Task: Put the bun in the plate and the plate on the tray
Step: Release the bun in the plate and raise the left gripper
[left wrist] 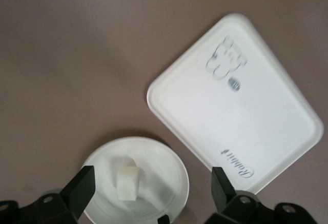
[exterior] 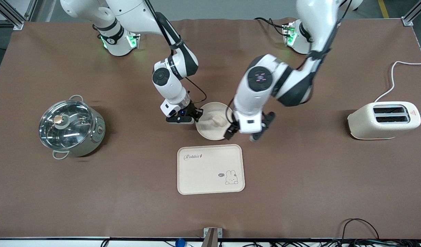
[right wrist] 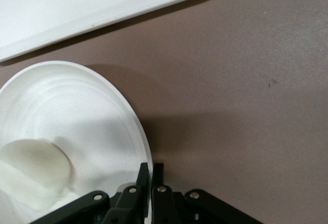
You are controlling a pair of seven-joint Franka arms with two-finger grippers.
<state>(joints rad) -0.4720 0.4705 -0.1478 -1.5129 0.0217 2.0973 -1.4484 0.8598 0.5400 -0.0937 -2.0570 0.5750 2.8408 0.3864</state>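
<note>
Tray bare; plate holds bun.

Bun in plate. Plate at table middle, just beside tray, apart from it; tray nearer front camera. Pot toward right arm's end of table, toaster toward left arm's end, both well apart from plate. Right gripper at plate rim on right arm's side; left gripper over rim toward left arm's end.
</note>
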